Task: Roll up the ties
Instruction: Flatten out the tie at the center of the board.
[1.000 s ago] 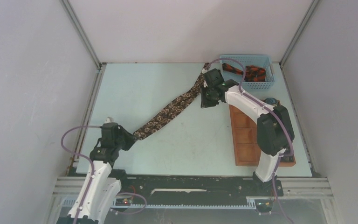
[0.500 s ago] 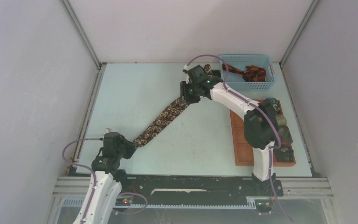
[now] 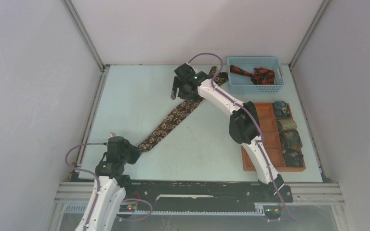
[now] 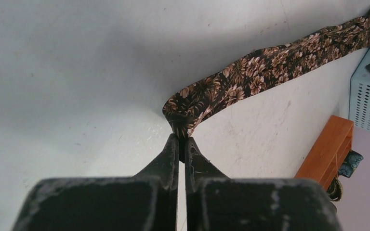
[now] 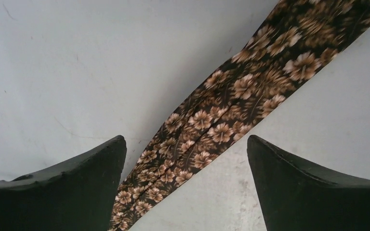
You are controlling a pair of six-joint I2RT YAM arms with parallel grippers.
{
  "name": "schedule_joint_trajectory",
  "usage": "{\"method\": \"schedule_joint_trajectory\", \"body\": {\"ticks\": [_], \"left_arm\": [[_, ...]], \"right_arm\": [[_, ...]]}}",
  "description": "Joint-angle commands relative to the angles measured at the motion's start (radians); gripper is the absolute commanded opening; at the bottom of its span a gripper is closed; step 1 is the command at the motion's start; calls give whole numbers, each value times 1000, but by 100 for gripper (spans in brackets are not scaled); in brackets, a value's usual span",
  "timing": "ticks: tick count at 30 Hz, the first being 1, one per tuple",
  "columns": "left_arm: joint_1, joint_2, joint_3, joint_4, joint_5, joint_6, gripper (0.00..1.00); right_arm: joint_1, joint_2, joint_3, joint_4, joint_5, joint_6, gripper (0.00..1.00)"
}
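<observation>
Looking at roughly the middle of the job, judging by the tray [image 3: 268, 126]: four rolled-up ties [image 3: 286, 125] parked in its right-hand column, left column bare as far as can be seen past the arm.

Not rolled yet: the brown floral tie [image 3: 173, 120], stretched flat in a diagonal across the table [image 3: 125, 96], from the near left up toward the left corner of the blue basket [image 3: 254, 59]. Also waiting: a black and red-orange tie [image 3: 253, 74], bunched loose inside that basket.

Left gripper [image 4: 181, 142] pinched tight on the near tip of the floral tie, jaws practically together with the fabric crumpled between them. Right gripper [image 5: 185, 144] spread wide over the far stretch of the same tie, gripping nothing, fabric running underneath between the two fingers in the wrist view. Can't tell whether touching the cloth or hanging just above it.

So, guessing here: laying-out part pretty much done, but not a single turn rolled into this one. Left to do, by my reckoning: roll the floral tie up from one end, drop it into a free compartment, then same deal for the one in the basket.
</observation>
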Motion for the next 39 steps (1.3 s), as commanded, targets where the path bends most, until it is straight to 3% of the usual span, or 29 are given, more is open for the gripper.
{"method": "schedule_joint_trajectory", "body": {"ticks": [1,14,20,27,30,35,37,39], "left_arm": [[-4,-1,-3,41,10,18,0],[-4,-54,-20,61,40,17,0],[-4,-57,-22,71,53,24,0],[-4,-60,-24,73,51,27,0],[-4,-64,-24,73,49,28,0],[-3,-68,-25,73,48,29,0],[-4,-66,-23,73,48,29,0],[-4,-65,-23,73,49,31,0]], "right_arm": [[40,-2,-20,27,41,102,100],[59,162,147,-45,99,155,97],[58,195,184,-57,132,146,77],[56,194,194,-41,129,136,45],[53,199,194,-39,113,134,37],[53,213,194,-36,103,136,34],[52,211,193,-36,105,136,28],[53,204,191,-35,110,132,14]]}}
